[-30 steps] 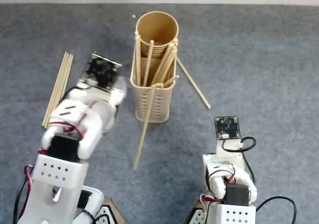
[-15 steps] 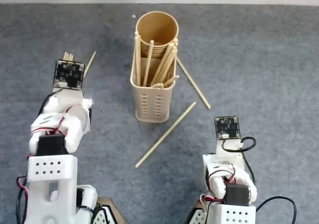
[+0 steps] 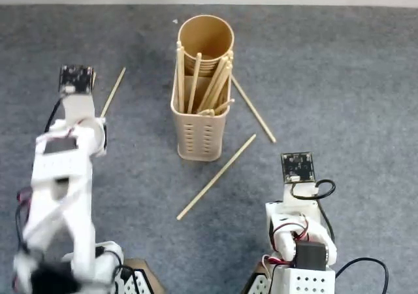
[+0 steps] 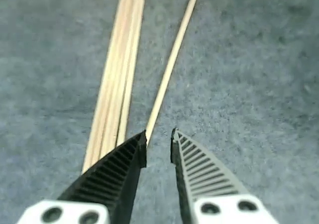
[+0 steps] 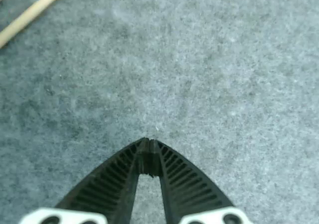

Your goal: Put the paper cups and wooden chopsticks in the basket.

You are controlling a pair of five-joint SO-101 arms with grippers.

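Left hand (image 4: 158, 140) narrowly open, empty, above pale, slender wooden chopsticks (image 4: 118, 72) in a flat bundle.

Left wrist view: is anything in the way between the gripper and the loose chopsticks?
No, nothing visible. The left gripper is open, right at the near end of the single chopstick, and the bundle of chopsticks lies just beside it on the grey mat.
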